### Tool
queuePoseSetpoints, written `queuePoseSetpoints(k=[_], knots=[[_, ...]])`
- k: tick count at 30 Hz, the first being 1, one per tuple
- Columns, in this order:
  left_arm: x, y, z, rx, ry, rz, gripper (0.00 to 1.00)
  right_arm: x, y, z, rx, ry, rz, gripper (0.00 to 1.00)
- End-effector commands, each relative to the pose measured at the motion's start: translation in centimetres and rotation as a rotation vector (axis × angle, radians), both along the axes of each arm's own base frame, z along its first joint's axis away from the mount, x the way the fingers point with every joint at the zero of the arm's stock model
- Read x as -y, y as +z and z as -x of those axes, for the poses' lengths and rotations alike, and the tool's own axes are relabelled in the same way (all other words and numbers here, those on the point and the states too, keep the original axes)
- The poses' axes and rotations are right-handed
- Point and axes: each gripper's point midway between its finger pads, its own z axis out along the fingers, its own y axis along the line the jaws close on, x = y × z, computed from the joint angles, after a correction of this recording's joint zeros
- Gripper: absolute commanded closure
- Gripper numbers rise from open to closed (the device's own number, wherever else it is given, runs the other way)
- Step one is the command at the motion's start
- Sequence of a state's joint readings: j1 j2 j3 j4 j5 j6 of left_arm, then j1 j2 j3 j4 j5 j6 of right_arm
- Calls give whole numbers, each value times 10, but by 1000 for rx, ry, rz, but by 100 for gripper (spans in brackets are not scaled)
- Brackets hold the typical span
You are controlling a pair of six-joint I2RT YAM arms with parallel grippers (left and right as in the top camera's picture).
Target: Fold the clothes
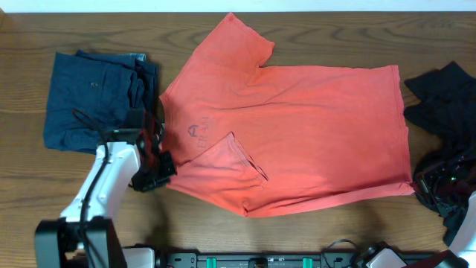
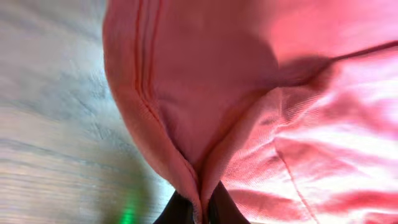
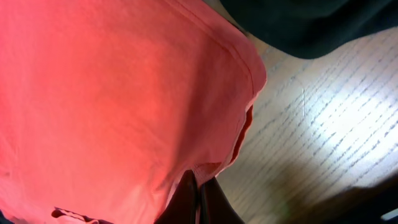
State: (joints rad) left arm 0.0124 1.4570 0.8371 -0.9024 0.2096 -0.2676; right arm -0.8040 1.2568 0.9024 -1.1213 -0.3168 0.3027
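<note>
The coral T-shirt (image 1: 297, 126) lies spread flat in the middle of the surface (image 1: 30, 186), with its collar toward the left and its hem toward the right. The near sleeve (image 1: 234, 156) is turned in over the body; the far sleeve sticks out. A folded navy garment (image 1: 93, 100) lies just beside the collar end, and a black garment (image 1: 446, 100) lies loose beside the hem end.

My left tool (image 1: 162, 167) is closed tight on the near edge of the T-shirt at the shoulder end; the wrist view shows a thin pinch of cloth between the tips. My right tool (image 1: 420, 182) is closed in the same way on the near corner of the hem.

I judge the step is to fold the near long edge over to the far side. To do it well, I should lift both ends together and only a little, so the cloth stays stretched between the two tools and does not sag. Both should move at the same speed, so the crease runs straight. The right tool should keep away from the black garment, because it could drag it along
</note>
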Motion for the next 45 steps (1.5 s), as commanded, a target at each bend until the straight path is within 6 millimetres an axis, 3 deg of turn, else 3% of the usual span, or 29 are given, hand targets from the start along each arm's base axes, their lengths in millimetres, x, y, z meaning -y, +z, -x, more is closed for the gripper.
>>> queuePoseSetpoints(k=[1,6,10,16,23,29,37,45], knots=[[-5,16,-13,76,-16,-20,94,11,10,-4,28,-27,37,99],[-5,19,-23,124,-15,-22,94,18,12,-13,62,-79,45,99],[-4,22,-43,207,-16,-18,94,27,11,-22,88,-117,60,99],[9,30,-73,338,-46,22,94,33,3,-39,104,-119,59,99],[21,35,-89,411,-85,28,94,41,-7,-64,146,-98,68,99],[17,25,-92,395,-103,-27,94,47,5,-91,281,-67,83,99],[14,5,-81,303,-104,-36,94,44,9,-104,316,-30,111,99],[8,2,-85,308,-98,-76,94,48,16,-121,376,-2,156,99]])
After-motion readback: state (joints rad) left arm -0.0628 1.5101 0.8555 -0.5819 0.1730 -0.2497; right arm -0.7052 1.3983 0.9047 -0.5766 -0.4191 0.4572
